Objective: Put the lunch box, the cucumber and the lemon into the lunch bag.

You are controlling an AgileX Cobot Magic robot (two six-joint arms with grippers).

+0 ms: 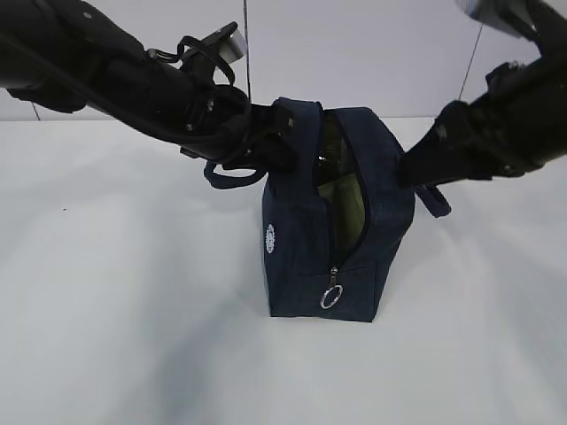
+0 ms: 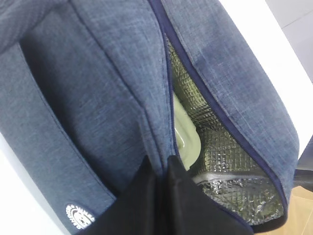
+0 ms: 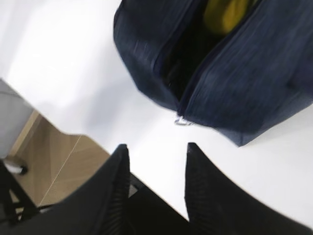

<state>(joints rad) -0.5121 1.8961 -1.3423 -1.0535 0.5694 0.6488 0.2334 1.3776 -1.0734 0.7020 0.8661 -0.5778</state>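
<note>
Inside one lunch bag [image 1: 301, 257], one lunch box [image 2: 185, 139], perhaps one lemon [image 3: 226, 13]; left hand [image 2: 164, 164] pinching bag, right hand [image 3: 156, 152] empty, parted.

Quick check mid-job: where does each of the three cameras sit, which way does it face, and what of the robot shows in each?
Exterior view: in front of the table, angled down at the lunch bag; both arms reach in from the sides.
Left wrist view: close against the bag's open zipper edge, looking in at the lunch box; the shut left gripper pinches the edge.
Right wrist view: above, looking down past the open, empty right gripper at the bag; the lemon shows inside.
Shared: all three show the bag's opening.
</note>
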